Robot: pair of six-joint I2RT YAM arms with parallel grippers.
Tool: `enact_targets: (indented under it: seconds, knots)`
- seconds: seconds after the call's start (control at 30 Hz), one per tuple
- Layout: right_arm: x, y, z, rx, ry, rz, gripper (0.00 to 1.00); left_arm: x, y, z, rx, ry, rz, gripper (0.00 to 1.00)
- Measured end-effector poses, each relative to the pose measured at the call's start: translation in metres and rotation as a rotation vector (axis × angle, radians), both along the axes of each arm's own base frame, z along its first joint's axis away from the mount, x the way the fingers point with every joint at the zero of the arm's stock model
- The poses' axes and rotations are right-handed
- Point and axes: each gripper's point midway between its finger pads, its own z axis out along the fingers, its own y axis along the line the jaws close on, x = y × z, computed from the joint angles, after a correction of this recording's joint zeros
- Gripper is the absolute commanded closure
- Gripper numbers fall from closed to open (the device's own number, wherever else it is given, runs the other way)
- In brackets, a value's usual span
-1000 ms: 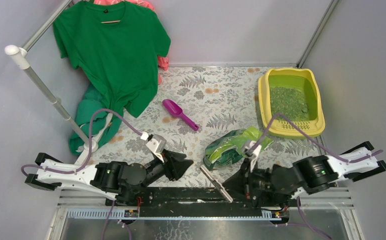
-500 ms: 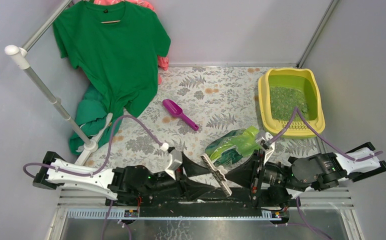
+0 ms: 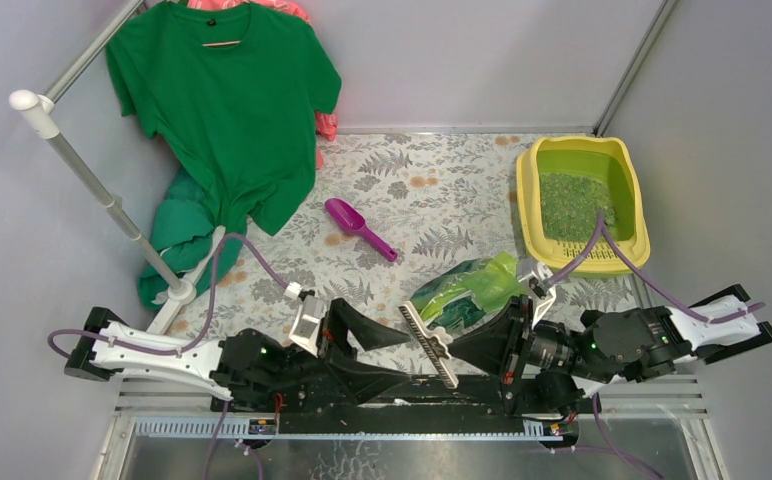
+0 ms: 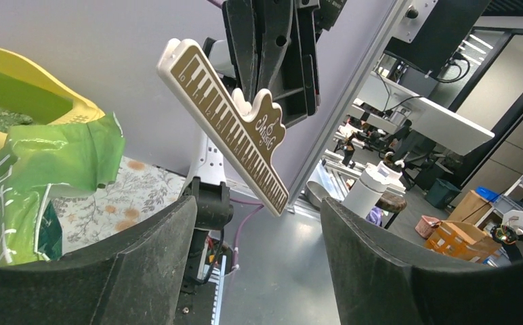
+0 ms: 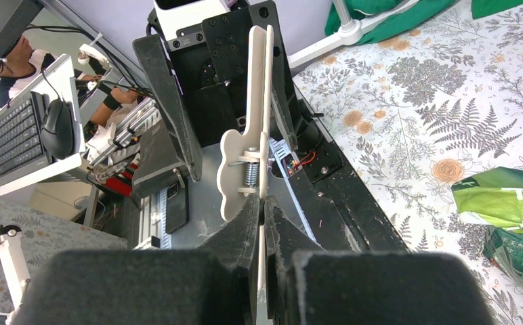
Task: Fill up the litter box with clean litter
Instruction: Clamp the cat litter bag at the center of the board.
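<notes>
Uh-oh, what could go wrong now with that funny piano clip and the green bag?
1. The right pincer grips the piano-key bag clip by its wavy handle only. It might twist or slip out as the open left pincer reaches for it.
2. The green litter bag lies on its side on the table with no clip on it. A bump from an arm could spill what's inside there, instead of into the litter box.

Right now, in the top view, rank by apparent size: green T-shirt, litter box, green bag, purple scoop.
1. green T-shirt
2. litter box
3. green bag
4. purple scoop
Hanging shirt may be nearer the camera.
</notes>
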Motion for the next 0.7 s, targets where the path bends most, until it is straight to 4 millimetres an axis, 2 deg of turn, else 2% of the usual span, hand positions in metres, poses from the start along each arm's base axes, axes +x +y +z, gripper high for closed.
enact_targets:
  seconds: [0.13, 0.33, 0.53, 0.7]
  knots:
    - [-0.002, 0.007, 0.000, -0.004, -0.014, 0.003, 0.98, 0.000, 0.000, 0.006, -0.038, 0.006, -0.001, 0.26]
    - [-0.003, 0.012, -0.002, -0.004, -0.023, 0.004, 0.98, 0.001, 0.005, 0.008, -0.104, 0.025, 0.000, 0.39]
    - [-0.004, 0.016, -0.004, -0.004, -0.030, 0.005, 0.98, 0.006, 0.011, 0.018, -0.167, 0.049, 0.013, 0.43]
    - [-0.005, 0.020, -0.003, 0.002, -0.033, 0.005, 0.98, 0.015, 0.014, 0.018, -0.198, 0.074, 0.036, 0.57]
